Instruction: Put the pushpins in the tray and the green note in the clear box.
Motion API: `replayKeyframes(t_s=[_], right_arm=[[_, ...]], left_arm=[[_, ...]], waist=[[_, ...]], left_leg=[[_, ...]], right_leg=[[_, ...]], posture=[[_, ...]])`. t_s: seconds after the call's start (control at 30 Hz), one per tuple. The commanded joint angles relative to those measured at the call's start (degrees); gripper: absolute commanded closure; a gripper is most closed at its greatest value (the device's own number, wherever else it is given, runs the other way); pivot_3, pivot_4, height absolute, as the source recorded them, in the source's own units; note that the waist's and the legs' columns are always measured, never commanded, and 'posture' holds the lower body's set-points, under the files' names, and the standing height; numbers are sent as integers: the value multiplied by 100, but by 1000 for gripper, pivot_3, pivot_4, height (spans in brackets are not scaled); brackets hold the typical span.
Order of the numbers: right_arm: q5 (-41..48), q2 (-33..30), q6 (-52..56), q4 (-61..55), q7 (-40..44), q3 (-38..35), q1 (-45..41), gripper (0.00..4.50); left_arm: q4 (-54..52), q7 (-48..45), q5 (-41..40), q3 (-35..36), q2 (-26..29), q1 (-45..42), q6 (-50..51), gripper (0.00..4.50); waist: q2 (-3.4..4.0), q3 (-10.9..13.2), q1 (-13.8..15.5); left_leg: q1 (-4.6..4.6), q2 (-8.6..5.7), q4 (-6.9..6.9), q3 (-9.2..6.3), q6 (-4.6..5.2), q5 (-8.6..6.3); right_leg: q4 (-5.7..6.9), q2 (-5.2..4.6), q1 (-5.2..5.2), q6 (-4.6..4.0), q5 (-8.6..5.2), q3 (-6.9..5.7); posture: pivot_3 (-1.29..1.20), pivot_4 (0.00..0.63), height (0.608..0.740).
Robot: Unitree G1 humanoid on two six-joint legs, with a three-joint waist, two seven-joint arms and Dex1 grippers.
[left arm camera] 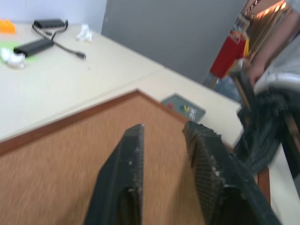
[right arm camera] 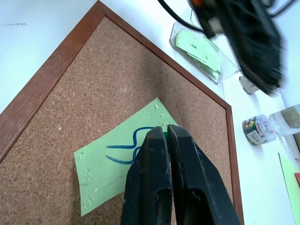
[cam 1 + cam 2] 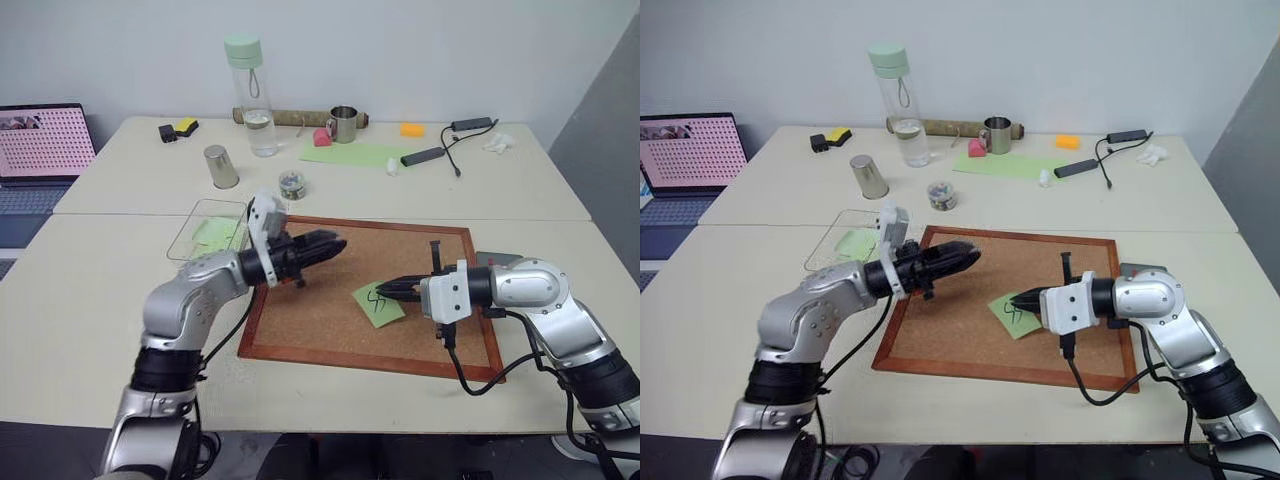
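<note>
Right tool [image 2: 165,133] has its two black fingers pressed together, pinching a tiny green pushpin [image 2: 164,125] at the edge of the green note [image 2: 123,161]. One green note lies on the corkboard [image 3: 330,320], with blue pen marks on it and many small holes. Left tool [image 3: 335,245] hangs over the far left part of the corkboard, and its two fingers are spread a little with nothing between them. One clear box [image 3: 205,230] sits on the desk [image 3: 90,300] just left of the corkboard, with green notes inside. One dark tray [image 1: 183,107] sits on the desk by the right side of the corkboard, with a few small pins in it. One small round jar [image 3: 292,184] of pins stands behind the corkboard. One tall bottle [image 3: 250,95], one steel cup [image 3: 220,166] and one mug [image 3: 343,124] stand farther back.
</note>
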Motion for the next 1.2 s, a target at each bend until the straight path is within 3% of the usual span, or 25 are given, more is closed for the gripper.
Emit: replayKeyframes(t_s=[0.03,0.3,0.6,0.73,1.2], right_arm=[[258,-7,191,-109,-47,-229,1,4500],[321,14,319,-157,-52,-235,-55,4500],[357,63,411,-242,-53,-216,-127,4500],[361,74,442,-285,-58,-222,-112,4500],[391,152,381,-239,-81,-209,-122,4500]], left_arm=[[-518,-249,-108,-124,223,358,23,2156],[-681,-199,-61,-631,-38,695,33,657],[304,-223,424,-1235,-553,176,-295,657],[514,-423,386,-1247,-665,47,-352,1250],[405,-651,327,-1196,-692,70,-269,3989]], waist=[[0,0,2],[0,1,18],[0,1,12],[0,1,10],[0,1,8]], left_leg=[[0,0,0,0,0,0],[-1,-1,1,0,18,-10],[0,-1,1,1,18,-10],[-1,-1,1,1,16,-9],[-1,-1,1,0,16,-9]], right_leg=[[0,0,0,0,0,0],[0,-2,2,0,0,-1],[2,-1,2,0,0,-3],[2,-1,1,0,0,-3],[2,-1,1,0,0,-3]], posture=[[0,150,740],[0,150,740],[0,150,740],[0,150,740],[0,150,740]])
